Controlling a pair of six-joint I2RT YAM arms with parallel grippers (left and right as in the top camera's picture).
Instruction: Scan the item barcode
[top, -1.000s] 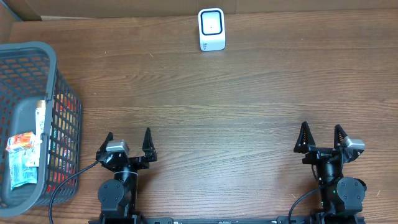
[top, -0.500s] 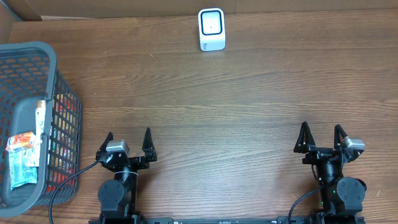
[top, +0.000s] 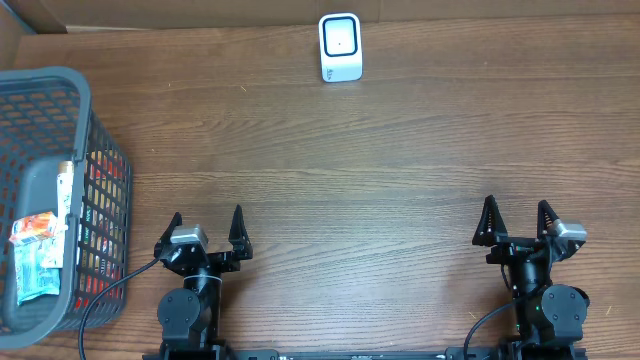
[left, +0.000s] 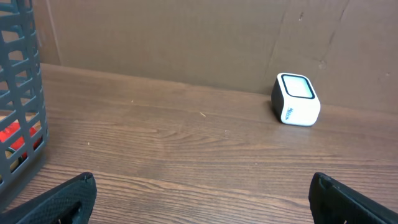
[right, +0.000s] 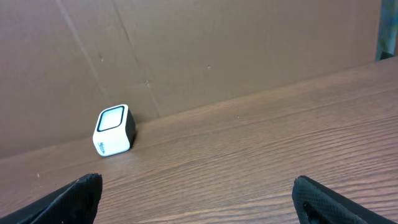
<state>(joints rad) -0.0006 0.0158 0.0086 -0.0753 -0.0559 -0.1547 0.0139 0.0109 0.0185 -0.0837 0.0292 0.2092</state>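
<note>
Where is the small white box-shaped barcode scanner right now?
In the overhead view the white scanner stands at the far edge of the wooden table, about midway across, by the cardboard wall, far from the grey plastic basket at left.

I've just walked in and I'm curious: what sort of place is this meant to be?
Probably a mock shop checkout: a white barcode scanner stands on the wooden table, and a grey basket holds packets.

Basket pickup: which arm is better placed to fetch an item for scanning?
Left, probably. The basket sits on the robot's left, close beside the left gripper; the right gripper is on the opposite side. Both are open and empty.
</note>
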